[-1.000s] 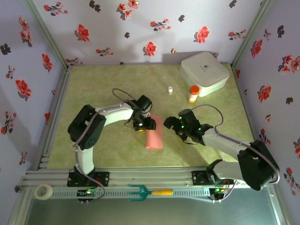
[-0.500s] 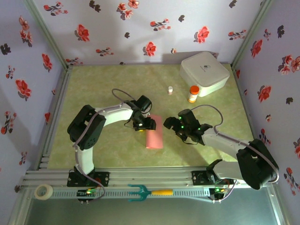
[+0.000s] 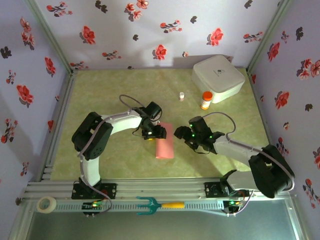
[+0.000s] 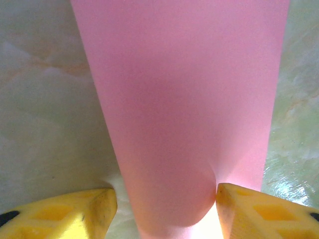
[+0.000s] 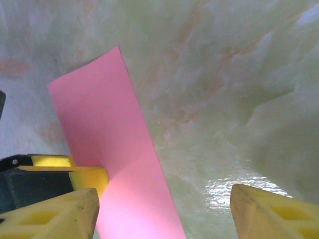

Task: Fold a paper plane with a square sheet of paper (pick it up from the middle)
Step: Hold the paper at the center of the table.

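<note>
1. The sheet of paper (image 3: 165, 141) lies mid-counter between the two arms. It's a long narrow salmon-pink strip, so I'd guess it's doubled over on the centre fold and nowhere near a dart yet.
2. Material: thin, matte, plain pink, with no print on it. In the left wrist view the strip (image 4: 184, 99) humps up a little near the tool instead of lying dead flat, so it's floppy and bends at the slightest push.
3. Handling guess: it weighs next to nothing, has zero stiffness and creases for good if you crush it. The counter (image 3: 110, 85) is a glossy green marbled surface, so I'd expect the sheet to skate rather than stay put under a sideways nudge.
4. Where to grab: a free edge or corner, pinched lightly. Pressing down on the middle would just dent it.
5. The left tool (image 3: 152, 132) is partway along the strip's left edge. Up close, the left tool (image 4: 164, 199) has its jaws spread and straddling the strip's left edge, with one yellow fingertip (image 4: 249, 209) on the paper. It looks released, not clenched.
6. The right tool (image 3: 186, 134) sits just right of the strip. Its wrist view shows the tool (image 5: 164, 199) wide apart and holding nothing, with the pink edge (image 5: 109, 139) running in by its left finger.
</note>
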You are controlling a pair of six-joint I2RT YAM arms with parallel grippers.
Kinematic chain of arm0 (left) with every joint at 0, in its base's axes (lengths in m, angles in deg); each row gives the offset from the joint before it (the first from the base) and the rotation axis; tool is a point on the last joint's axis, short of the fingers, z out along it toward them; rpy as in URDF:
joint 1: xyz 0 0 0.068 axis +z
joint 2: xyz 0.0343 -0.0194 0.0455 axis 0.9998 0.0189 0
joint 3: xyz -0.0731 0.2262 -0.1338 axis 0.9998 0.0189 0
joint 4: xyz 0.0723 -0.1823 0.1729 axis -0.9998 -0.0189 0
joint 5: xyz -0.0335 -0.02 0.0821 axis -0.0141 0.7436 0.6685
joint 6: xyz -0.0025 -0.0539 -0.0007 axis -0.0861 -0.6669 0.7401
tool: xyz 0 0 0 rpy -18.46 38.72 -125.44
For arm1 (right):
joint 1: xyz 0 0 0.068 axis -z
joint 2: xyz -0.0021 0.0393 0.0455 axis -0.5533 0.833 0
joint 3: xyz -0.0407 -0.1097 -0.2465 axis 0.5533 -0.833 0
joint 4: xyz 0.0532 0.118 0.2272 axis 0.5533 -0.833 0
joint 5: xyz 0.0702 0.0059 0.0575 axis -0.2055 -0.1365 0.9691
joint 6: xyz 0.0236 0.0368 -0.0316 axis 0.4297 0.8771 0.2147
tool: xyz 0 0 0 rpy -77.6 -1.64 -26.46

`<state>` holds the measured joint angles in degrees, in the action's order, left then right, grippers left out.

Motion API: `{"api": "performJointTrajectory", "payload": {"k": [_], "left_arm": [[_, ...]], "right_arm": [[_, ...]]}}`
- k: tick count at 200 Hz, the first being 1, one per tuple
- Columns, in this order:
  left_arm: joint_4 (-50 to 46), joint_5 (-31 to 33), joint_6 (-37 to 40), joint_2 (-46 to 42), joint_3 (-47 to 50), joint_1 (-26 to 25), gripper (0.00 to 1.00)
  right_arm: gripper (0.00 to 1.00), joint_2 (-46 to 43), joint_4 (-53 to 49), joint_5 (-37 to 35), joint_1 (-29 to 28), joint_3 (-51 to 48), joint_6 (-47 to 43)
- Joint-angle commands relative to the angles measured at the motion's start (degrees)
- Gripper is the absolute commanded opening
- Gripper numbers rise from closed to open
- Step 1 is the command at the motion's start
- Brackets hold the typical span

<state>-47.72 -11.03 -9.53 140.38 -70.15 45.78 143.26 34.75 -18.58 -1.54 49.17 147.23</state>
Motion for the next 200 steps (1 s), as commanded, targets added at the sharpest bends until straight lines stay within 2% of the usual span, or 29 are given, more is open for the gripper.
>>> {"api": "performJointTrajectory", "payload": {"k": [1, 50, 67, 91, 156, 200], "left_arm": [[-0.18, 8.14, 0.53, 7.09, 4.26, 0.07, 0.60], [-0.01, 8.16, 0.60, 7.35, 4.43, 0.08, 0.60], [0.02, 8.07, 0.58, 7.52, 4.43, 0.07, 0.60], [0.22, 8.07, 0.43, 7.51, 4.36, 0.07, 0.60], [0.49, 7.94, 0.29, 7.58, 4.43, -0.12, 0.60], [0.50, 7.91, 0.20, 7.76, 4.21, -0.20, 0.60]], "right_arm": [[0.61, 1.62, 4.26, 3.44, 0.24, 0.45, 0.45], [0.19, 7.26, 7.40, 6.51, -0.72, 2.54, 0.33], [0.09, 9.18, 8.40, 7.16, -1.12, 3.49, 0.23], [0.00, 11.72, 8.49, 7.89, -1.65, 5.18, -0.48], [0.00, 17.08, 9.01, 9.84, -3.45, 8.53, -0.91], [0.00, 18.87, 4.94, 8.67, -3.54, 8.36, -3.16]]}}
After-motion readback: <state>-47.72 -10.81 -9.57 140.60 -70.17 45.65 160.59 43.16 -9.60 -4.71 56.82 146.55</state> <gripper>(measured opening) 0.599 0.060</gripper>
